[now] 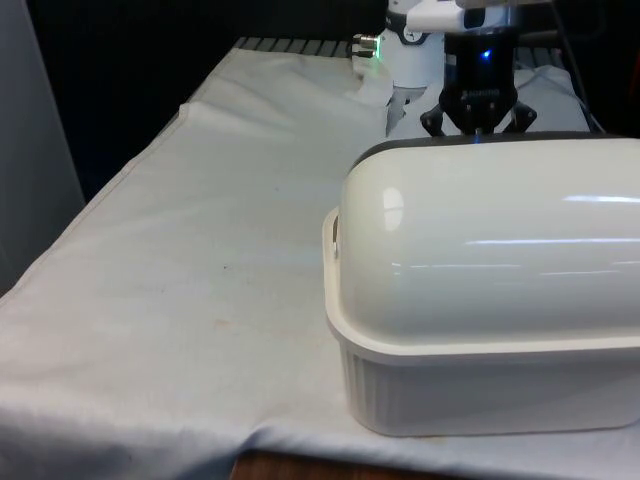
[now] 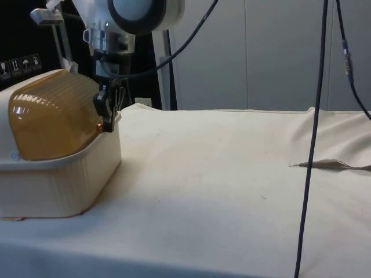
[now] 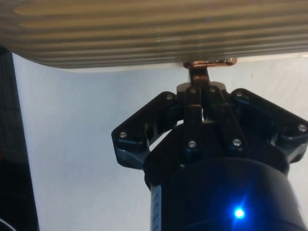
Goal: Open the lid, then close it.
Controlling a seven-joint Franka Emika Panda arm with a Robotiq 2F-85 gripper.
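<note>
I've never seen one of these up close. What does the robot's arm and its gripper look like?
The arm is white with rounded joints, and a black cable loops off it. The gripper is black, with two narrow fingers on hinged, bolted links below a round black body.

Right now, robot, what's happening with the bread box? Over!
End effector shut on the copper handle. Bread box lid down, ribbed amber front facing the arm. Nothing in the way on the white cloth.

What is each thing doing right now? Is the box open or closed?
Bread box: upright on the white cloth.
Lid: down, closed over the box.
Lid handle: pinched between the fingers.
Gripper: shut on the handle, at the lid's lower edge.
</note>
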